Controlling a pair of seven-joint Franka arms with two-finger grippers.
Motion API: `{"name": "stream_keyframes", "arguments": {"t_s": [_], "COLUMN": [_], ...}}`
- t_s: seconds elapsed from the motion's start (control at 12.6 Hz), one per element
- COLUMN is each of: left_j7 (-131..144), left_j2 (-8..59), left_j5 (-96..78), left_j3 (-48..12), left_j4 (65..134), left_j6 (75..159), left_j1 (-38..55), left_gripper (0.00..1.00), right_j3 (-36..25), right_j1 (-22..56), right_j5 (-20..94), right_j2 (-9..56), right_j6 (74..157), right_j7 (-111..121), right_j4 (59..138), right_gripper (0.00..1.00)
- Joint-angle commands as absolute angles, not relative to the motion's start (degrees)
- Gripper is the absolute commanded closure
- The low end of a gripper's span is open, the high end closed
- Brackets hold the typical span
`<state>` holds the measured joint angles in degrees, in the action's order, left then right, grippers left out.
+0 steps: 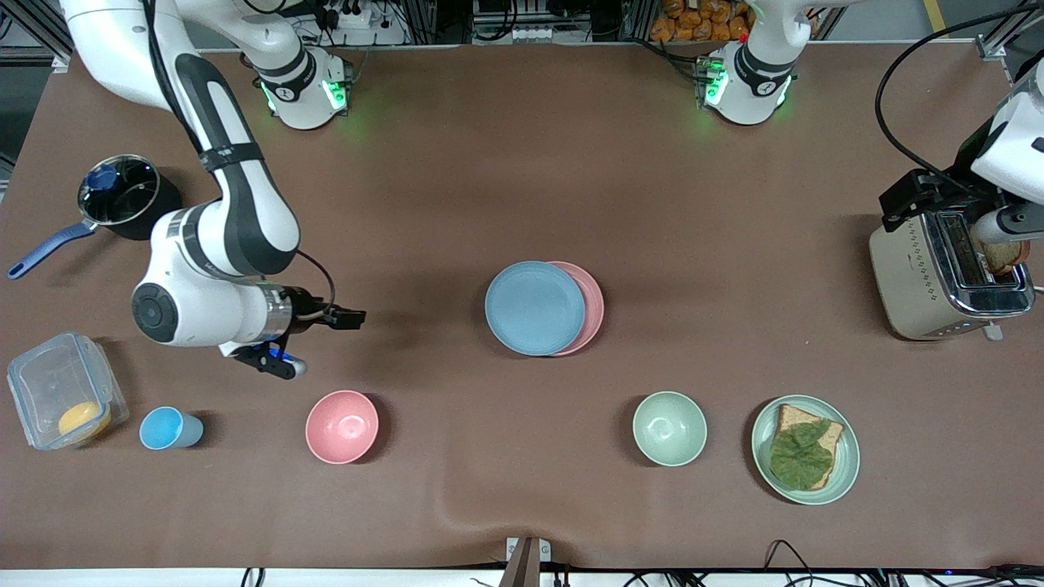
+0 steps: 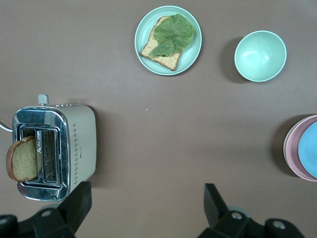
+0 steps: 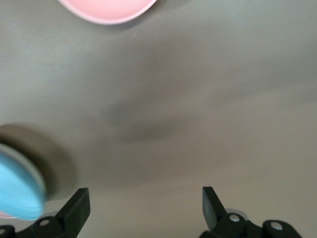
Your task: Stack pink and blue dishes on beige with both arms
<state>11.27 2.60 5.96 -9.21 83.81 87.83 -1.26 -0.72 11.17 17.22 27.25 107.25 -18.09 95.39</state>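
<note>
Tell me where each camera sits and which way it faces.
Front view: high across the brown table, facing both white robot arms.
Left wrist view: on the left arm, looking down at the silver toaster; open left tool shows.
Right wrist view: on the right arm, looking down at the table; open right tool shows.
Shared: front and left wrist show the light blue round plate on the pink plate.

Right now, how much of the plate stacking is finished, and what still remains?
Done: the blue plate lies on the pink plate mid-table, slightly offset. A pale beige rim shows under them, so the base is in place. In hand: nothing. The right gripper hangs open over bare table by the pink bowl; the left gripper, open, is near the toaster.
</note>
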Motion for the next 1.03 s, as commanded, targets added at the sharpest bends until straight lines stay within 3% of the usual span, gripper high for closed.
{"name": "stream_keyframes", "arguments": {"t_s": [0.0, 0.24, 0.72, 0.95], "left_j7": [10.2, 10.2, 10.1, 10.1], "left_j2": [-0.2, -0.4, 0.4, 0.3], "left_j5": [4.7, 4.7, 1.1, 1.1], "left_j3": [-8.0, -7.9, -7.8, -7.8], "left_j4": [86.0, 85.9, 85.2, 85.3], "left_j6": [87.7, 87.6, 87.7, 87.2], "left_j1": [-0.7, -0.6, -0.3, -0.3], "left_gripper": [0.00, 0.00, 0.00, 0.00], "right_j3": [0.4, 0.4, 0.5, 0.4], "right_j1": [5.9, 0.7, 0.4, 0.4], "right_j5": [12.9, 9.0, 2.8, -0.7], "right_j2": [24.4, 18.7, 1.0, -3.0], "right_j6": [105.1, 100.7, 93.9, 91.7], "right_j7": [-8.2, 2.9, 5.2, 5.0], "right_j4": [96.1, 96.2, 96.2, 96.0], "right_gripper": [0.00, 0.00, 0.00, 0.00]}}
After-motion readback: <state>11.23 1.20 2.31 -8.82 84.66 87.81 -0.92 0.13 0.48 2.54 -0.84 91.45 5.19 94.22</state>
